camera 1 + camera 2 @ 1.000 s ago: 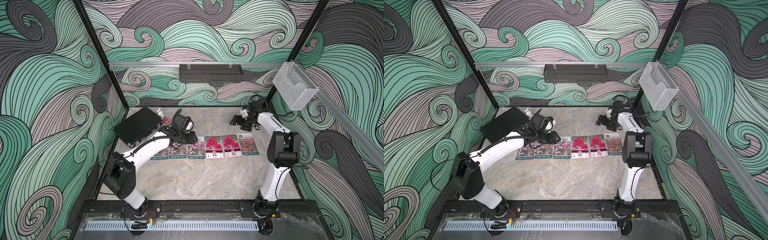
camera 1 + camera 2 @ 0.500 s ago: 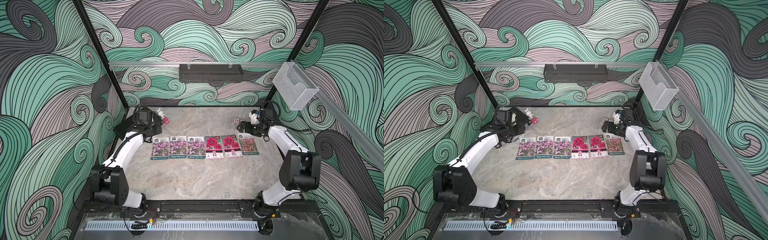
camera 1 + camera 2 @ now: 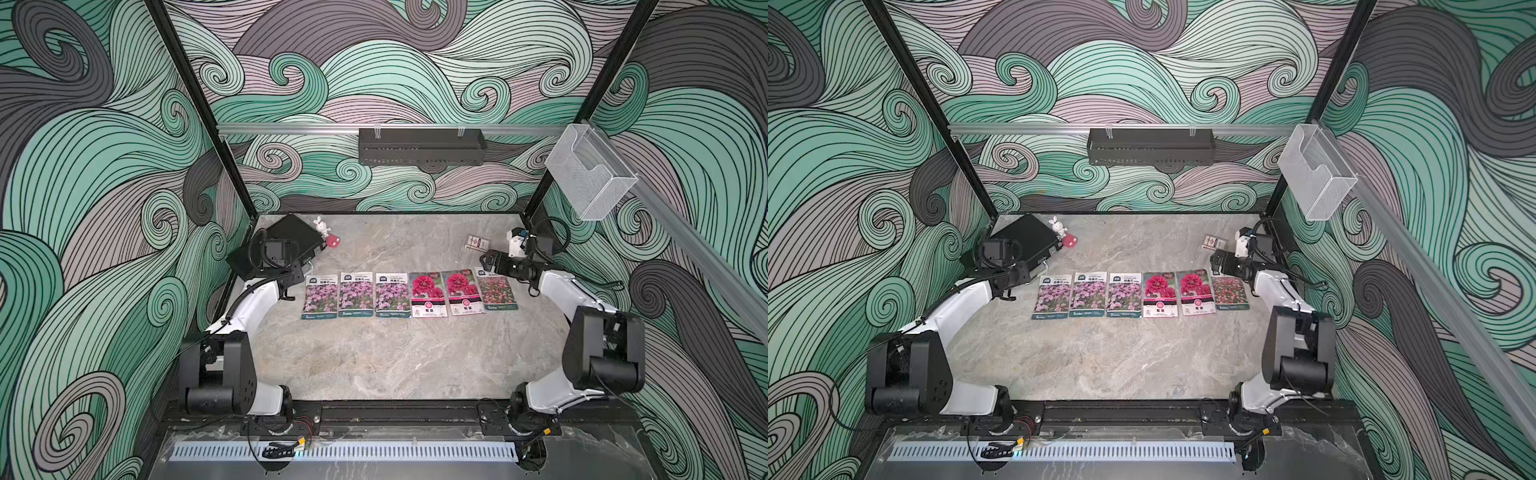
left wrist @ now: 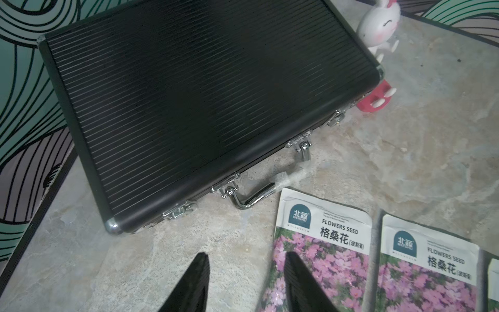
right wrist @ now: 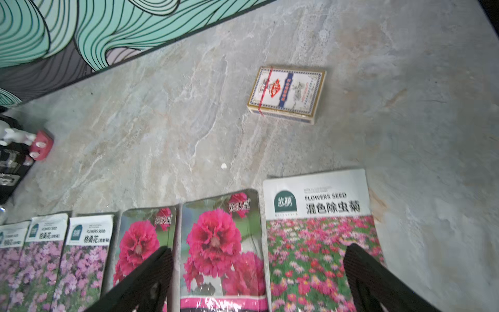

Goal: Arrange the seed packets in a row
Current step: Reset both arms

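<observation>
Both top views show our packets (image 3: 409, 295) side by side, as a row demands; left gripper (image 4: 246, 255) at nine o'clock half-spread, right gripper (image 5: 259, 248) at two wide, both empty.

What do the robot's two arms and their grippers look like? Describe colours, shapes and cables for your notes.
Both the left arm and the right arm have smooth white links joined by boxy black joint housings. Black cables run along them and loop at the wrists. The left gripper and the right gripper each have two black, tapered fingers with a finely ribbed surface.
</observation>
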You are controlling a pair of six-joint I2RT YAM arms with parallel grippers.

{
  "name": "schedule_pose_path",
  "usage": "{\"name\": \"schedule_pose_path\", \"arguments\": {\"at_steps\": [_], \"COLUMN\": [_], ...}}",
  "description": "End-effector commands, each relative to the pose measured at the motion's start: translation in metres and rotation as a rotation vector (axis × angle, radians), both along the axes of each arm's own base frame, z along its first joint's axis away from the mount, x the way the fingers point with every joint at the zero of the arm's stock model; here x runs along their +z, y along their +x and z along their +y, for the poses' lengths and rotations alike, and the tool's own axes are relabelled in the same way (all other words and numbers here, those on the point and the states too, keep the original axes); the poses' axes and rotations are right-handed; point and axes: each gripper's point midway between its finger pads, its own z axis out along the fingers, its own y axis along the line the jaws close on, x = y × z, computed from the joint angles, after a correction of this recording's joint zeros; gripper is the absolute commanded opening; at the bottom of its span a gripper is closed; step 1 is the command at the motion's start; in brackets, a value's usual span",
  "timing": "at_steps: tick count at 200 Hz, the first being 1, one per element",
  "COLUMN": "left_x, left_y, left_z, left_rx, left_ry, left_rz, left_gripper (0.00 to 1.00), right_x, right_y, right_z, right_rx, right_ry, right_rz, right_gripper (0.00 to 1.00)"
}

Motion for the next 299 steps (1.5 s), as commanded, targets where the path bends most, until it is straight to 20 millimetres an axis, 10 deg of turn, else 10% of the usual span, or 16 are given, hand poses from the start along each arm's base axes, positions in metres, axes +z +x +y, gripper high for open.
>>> {"name": "schedule_pose_path", "arguments": {"at_steps": [1,78,299], "left_x": [0.000,-0.001,0.005], "left_y": [0.014,0.027,0.032], "left_z": [0.002,-0.013,-0.026], "left_rx": [0.013,-0.005,-0.038], "left_ry": [-0.004,-0.100,-0.144], "left_rz": [-0.026,-0.054,-0.077], "left_gripper": [0.47,0.46,0.46], "right_x": [0.000,-0.054,-0.071], "right_y": [0.028,0.047,0.030], "right_z": [0.026,0.044,0.054], "right_rx": [0.079,0.101,0.110], "right_ry": [0.179,0.285,0.242], "right_rz": [-0.007,0.153,0.270], "right_gripper": [1.00,1.00,1.00]}}
